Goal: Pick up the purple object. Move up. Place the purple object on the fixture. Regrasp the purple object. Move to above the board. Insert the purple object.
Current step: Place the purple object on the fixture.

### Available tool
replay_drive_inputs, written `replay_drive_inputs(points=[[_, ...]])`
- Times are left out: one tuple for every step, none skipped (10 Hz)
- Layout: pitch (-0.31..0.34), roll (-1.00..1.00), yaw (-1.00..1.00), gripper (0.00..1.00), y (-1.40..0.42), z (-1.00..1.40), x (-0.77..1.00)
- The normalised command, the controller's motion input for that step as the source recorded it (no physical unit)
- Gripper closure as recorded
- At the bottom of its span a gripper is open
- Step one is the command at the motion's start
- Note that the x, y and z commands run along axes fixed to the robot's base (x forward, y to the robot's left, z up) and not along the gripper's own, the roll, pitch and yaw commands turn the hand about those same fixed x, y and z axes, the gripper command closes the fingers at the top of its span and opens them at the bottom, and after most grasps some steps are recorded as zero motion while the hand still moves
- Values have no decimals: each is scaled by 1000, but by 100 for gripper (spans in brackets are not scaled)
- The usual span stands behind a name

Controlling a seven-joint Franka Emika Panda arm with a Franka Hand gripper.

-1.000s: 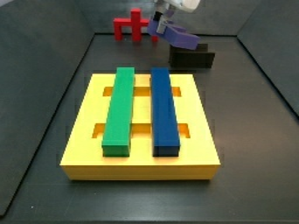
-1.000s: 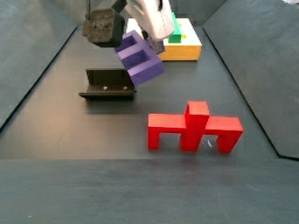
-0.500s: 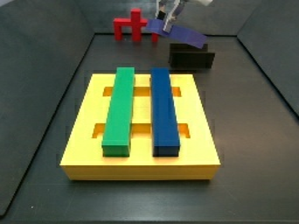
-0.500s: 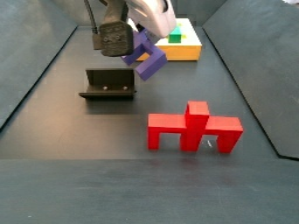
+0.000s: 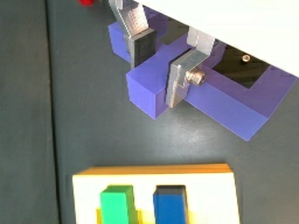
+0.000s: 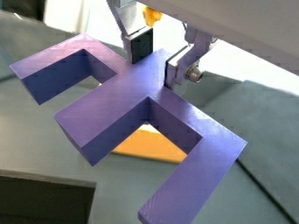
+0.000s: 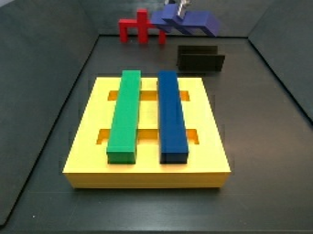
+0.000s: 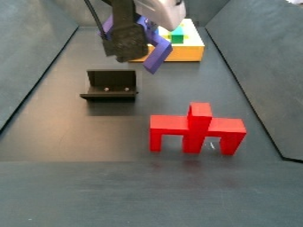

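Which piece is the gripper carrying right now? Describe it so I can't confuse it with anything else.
Past the yellow board, above the black fixture, the gripper holds the purple object in the air. It is matte purple; the similar red piece stands on the floor.

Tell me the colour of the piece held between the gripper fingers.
Matte purple. The purple object shows best in a wrist view, clamped in the gripper.

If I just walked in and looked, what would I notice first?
Probably the purple object, hanging in the air with the tool pinching it between its silver fingers, above the black fixture. Next, the big yellow board on the floor, with a green bar and a blue bar lying side by side on top. A bright red piece stands alone on the dark floor.
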Motion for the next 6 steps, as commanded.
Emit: replay_drive_inputs(points=[[123,-511,569,100,146,157,14],[111,-489,537,100,171,171,54],[111,-477,497,100,206,143,94],[103,-463,494,100,229,63,77],[100,-503,489,100,214,0,89],[97,-491,517,100,203,23,54]])
